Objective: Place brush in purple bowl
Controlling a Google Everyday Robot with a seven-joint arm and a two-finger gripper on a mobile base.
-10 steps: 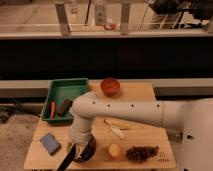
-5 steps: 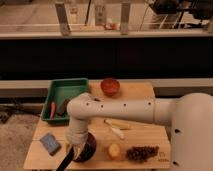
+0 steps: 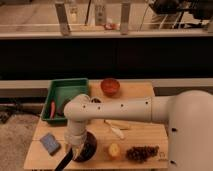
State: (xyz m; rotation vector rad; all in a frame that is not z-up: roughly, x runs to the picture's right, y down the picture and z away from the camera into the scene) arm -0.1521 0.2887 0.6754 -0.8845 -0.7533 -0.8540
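The purple bowl [image 3: 89, 148] stands near the table's front edge, left of centre, partly covered by my arm. My gripper [image 3: 76, 146] slants down at the bowl's left rim, shut on the brush [image 3: 63, 162]. The brush's black handle slants down and to the left from the gripper, past the table's front edge. The brush's pale head is hidden behind the gripper and the bowl.
A green tray [image 3: 75, 86] at the back left holds a red item [image 3: 52, 109] and a dark block [image 3: 65, 106]. A red-orange bowl [image 3: 110, 86] stands at the back. A blue sponge [image 3: 50, 143], cream pieces [image 3: 117, 128], a yellow fruit [image 3: 114, 150] and dark grapes [image 3: 142, 152] lie around the bowl.
The arm's upper link and body have come further into view on the right. The gripper has stayed at the purple bowl with the brush, shifting only slightly.
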